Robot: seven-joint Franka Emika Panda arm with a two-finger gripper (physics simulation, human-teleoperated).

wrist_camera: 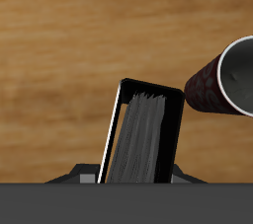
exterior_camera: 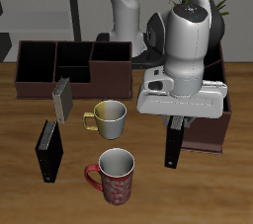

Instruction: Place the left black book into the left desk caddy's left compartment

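- Nearest front edge of the wooden surface (exterior_camera: 20,193): a red mug (exterior_camera: 116,175), upright, w/ a black book (exterior_camera: 47,150) standing off to one side, well apart.
- The left black book (exterior_camera: 173,143) hung upright above the surface, near the red mug, not touching it; wrist view showed its page edges and the mug rim beside it.
- End effector (exterior_camera: 174,121) was closed on that book's top, arm above it.
- Farther back: a white and yellow mug (exterior_camera: 109,118), then a gray book (exterior_camera: 62,99) leaning.
- Left desk caddy (exterior_camera: 219,119) sat just behind the held book, partly hidden by the arm; compartments hard to tell.
- Another caddy (exterior_camera: 69,65) stood at the back.
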